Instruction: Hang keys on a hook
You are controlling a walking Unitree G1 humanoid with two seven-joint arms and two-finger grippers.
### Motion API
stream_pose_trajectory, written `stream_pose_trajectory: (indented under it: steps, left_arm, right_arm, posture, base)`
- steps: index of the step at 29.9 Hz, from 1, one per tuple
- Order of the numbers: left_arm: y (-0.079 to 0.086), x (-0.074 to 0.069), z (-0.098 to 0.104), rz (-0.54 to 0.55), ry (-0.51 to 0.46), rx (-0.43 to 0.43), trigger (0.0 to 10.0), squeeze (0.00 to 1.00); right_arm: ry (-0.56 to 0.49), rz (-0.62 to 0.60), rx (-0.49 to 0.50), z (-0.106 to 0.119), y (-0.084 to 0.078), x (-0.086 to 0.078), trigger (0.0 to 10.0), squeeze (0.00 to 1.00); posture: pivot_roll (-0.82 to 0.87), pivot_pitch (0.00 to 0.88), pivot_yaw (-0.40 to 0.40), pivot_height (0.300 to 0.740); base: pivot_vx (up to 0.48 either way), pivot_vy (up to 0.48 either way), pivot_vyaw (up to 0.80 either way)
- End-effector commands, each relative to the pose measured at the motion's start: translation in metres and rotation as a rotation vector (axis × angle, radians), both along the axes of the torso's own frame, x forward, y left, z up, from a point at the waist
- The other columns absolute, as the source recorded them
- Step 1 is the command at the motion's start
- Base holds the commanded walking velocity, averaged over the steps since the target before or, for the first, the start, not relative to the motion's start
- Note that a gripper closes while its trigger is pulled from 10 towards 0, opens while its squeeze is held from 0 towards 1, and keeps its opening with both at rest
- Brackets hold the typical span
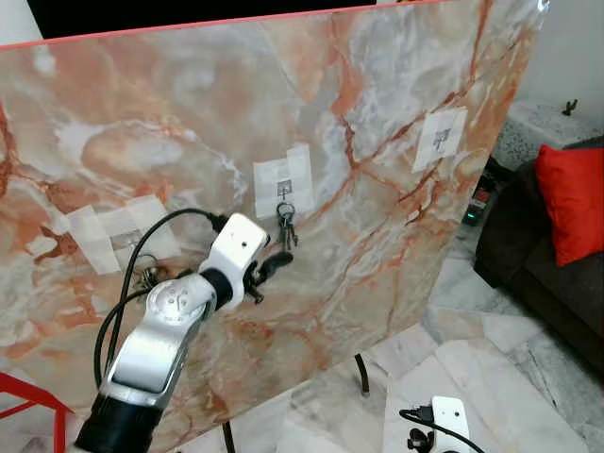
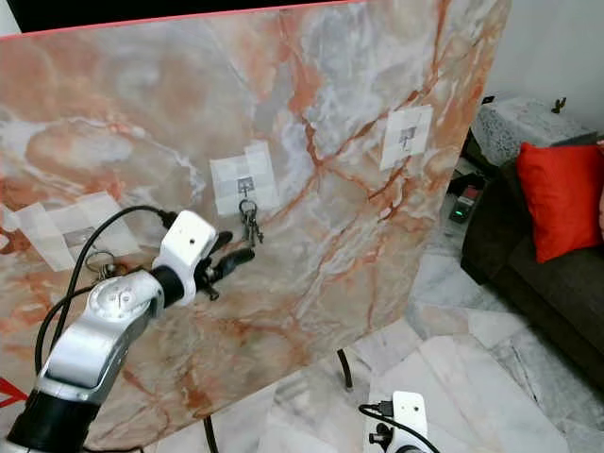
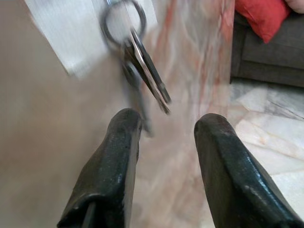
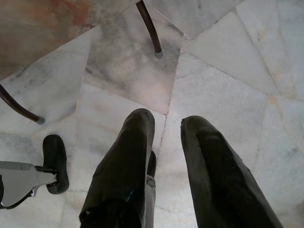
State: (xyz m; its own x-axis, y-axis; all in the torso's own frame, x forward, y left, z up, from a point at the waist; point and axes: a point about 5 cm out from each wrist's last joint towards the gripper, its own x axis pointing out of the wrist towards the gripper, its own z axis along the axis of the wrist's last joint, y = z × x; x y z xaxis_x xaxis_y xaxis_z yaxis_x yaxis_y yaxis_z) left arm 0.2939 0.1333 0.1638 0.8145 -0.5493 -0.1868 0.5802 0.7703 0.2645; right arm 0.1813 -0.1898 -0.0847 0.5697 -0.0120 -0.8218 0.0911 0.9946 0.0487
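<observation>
The left gripper (image 3: 164,130), fingers spread and empty, is just below the keys (image 1: 285,226) hanging on the middle hook (image 1: 282,192).

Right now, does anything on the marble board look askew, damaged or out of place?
Nothing stands out. The keys hang from the middle hook on its taped patch, and the left gripper sits just below them, fingers open and empty. Another key bunch hangs at the board's left patch.

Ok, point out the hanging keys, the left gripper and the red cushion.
keys (image 1: 286,226), left eye view, on the bunch below the ring.
left gripper (image 3: 166,133), left wrist view, midway between its open fingertips.
red cushion (image 1: 572,200), left eye view, on its face.
</observation>
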Motion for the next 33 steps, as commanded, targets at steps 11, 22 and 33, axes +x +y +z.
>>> stream_pose_trajectory:
  steps: [11, 22, 33]
  left_arm:
    - [0.037, -0.038, -0.088, 0.114, 0.305, 0.041, 10.0, 0.0]
    - [0.076, -0.064, -0.175, 0.437, 0.559, 0.026, 10.0, 0.0]
    - [0.084, -0.112, -0.239, 0.697, 0.826, 0.106, 10.0, 0.0]
  right_arm:
    - [0.0, -0.003, -0.002, 0.0, -0.002, 0.0, 10.0, 0.0]
    - [0.019, -0.002, -0.008, 0.0, -0.002, 0.0, 10.0, 0.0]
    - [0.028, -0.001, 0.018, -0.001, 0.001, -0.001, 10.0, 0.0]
  posture:
    - [0.09, 0.0, -0.06, 0.74]
    - [0.1, 0.0, -0.061, 0.74]
    - [0.08, 0.0, -0.051, 0.74]
  base:
    - [0.0, 0.0, 0.0]
    - [0.0, 0.0, 0.0]
    - [0.0, 0.0, 0.0]
